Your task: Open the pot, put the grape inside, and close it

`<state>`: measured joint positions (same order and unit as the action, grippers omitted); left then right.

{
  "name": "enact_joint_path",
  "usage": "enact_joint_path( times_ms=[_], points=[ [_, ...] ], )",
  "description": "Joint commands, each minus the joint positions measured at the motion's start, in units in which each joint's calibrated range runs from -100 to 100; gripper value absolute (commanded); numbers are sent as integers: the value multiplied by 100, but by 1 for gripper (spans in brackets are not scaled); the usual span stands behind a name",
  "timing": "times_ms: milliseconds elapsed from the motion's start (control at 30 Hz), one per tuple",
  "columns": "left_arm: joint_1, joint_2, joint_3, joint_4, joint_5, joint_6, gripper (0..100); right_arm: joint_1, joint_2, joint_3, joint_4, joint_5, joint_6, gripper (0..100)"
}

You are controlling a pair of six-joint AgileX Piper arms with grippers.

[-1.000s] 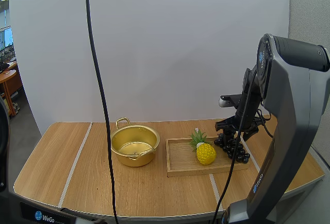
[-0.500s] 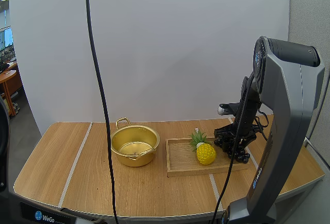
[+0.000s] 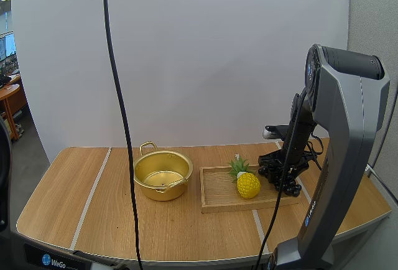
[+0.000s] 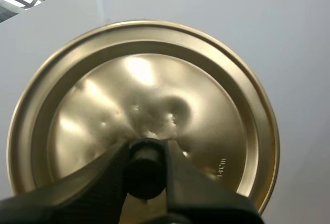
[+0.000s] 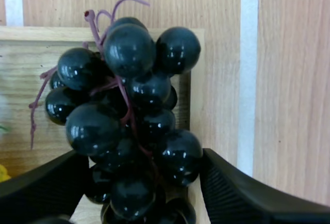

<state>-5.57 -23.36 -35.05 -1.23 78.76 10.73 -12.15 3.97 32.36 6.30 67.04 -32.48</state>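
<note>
**Right arm lowered onto the grapes; lid held aloft**

Change: compared with a second ago, the right gripper (image 3: 281, 172) has dropped from above the wooden tray (image 3: 217, 194) down to the bunch of grapes (image 5: 129, 115); over the last half second it has hardly moved, so the descent looks finished. Fingers (image 5: 237, 193): spread, one on each side of the bunch, ribbed faces turned inward; whether either face already touches a berry cannot be told. Grapes: lying on the end of the tray farthest from the pot (image 3: 163, 175), partly over the tray's edge, with bare tabletop (image 3: 93, 195) just beyond; stem pointing away from the fingers. Pineapple (image 3: 247, 183): on the tray near the bunch but apart from it. Pot: open and empty, standing on the tabletop just beside the opposite end of the tray, unchanged throughout. Left gripper (image 4: 147, 170): far above the tray, fingers pinching the black knob (image 4: 147, 166) of the lid (image 4: 144, 95), whose top faces the wrist camera; position unchanged. Meaning for the task: opening is done; the reach for the grapes appears complete, so the step in hand is judged to be the grasp; carrying the bunch across the tray to the pot and replacing the lid remain.
</note>
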Motion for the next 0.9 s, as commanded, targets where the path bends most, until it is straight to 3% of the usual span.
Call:
enact_joint_path(
  times_ms=[0,767,833,867],
  points=[
    [-21,-48,-40,28,-270,-13,0,-24,18,-19,65,-250,-24,100],
    [-21,-48,-40,28,-270,-13,0,-24,18,-19,28,-183,-34,100],
    [-21,-48,-40,28,-270,-13,0,-24,18,-19,68,118,-34,26],
    [-21,-48,-40,28,-270,-13,0,-24,18,-19,68,189,-34,7]
  ],
)
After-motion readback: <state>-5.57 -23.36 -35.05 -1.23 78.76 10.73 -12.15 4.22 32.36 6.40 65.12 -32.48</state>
